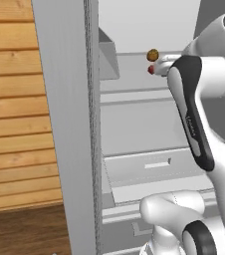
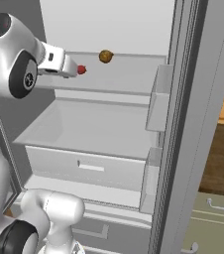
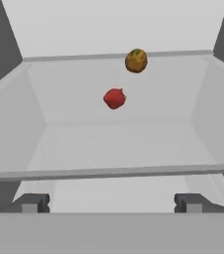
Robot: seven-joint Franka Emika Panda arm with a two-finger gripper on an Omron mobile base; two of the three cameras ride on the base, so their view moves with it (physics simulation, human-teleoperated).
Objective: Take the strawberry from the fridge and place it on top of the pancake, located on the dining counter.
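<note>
Hand view has the gripper (image 3: 112,202) spread wide open with nothing in it, pointing into the open fridge (image 2: 109,124). The strawberry (image 3: 115,98) sits on the upper white shelf (image 3: 84,94) just ahead of the fingertips (image 3: 33,202), and a brownish-orange ball (image 3: 136,60) rests further back.

The small red strawberry (image 3: 115,98) lies on an upper white shelf of the open fridge (image 2: 109,129), nearer than a brownish-orange ball (image 3: 136,60).
</note>
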